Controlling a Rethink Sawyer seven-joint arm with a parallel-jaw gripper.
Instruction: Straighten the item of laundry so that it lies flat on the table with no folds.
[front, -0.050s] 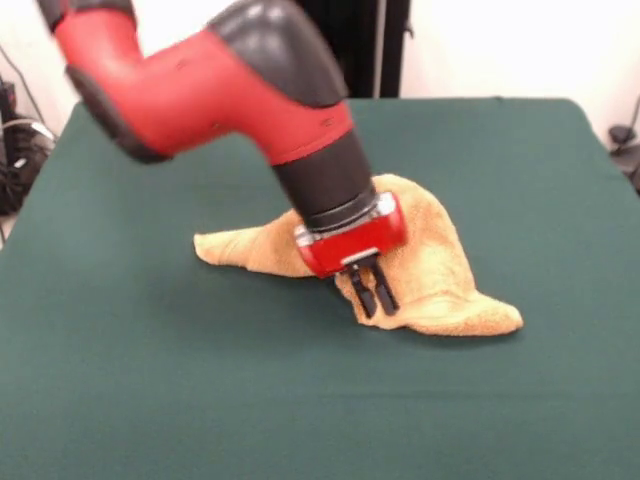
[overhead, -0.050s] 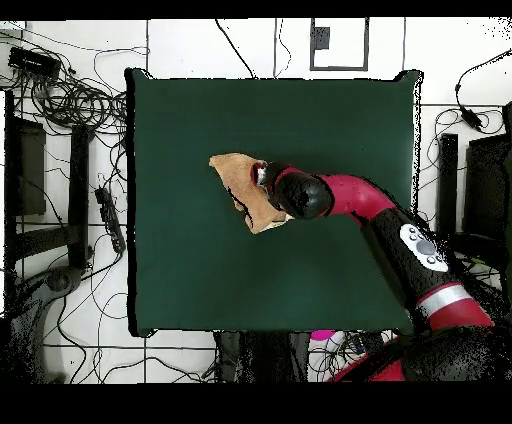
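The item of laundry (front, -0.050s: 440, 270) is an orange-tan towel lying bunched in a rough triangle near the middle of the green table (front, -0.050s: 200, 400). One point trails to the left and a thick fold runs along its front right edge. My gripper (front, -0.050s: 375, 300) comes down at a slant onto the towel's front edge. Its two black fingers (front, -0.050s: 362, 297) are close together and seem to pinch a fold there. From overhead the towel (overhead, -0.050s: 235, 175) shows left of the arm's wrist (overhead, -0.050s: 300, 195), which hides part of it.
The table (overhead, -0.050s: 200, 280) stretches well beyond the towel on every side. Cables and black equipment (overhead, -0.050s: 60, 100) lie on the floor off its edges. The red arm (overhead, -0.050s: 400, 235) crosses the table's lower right part.
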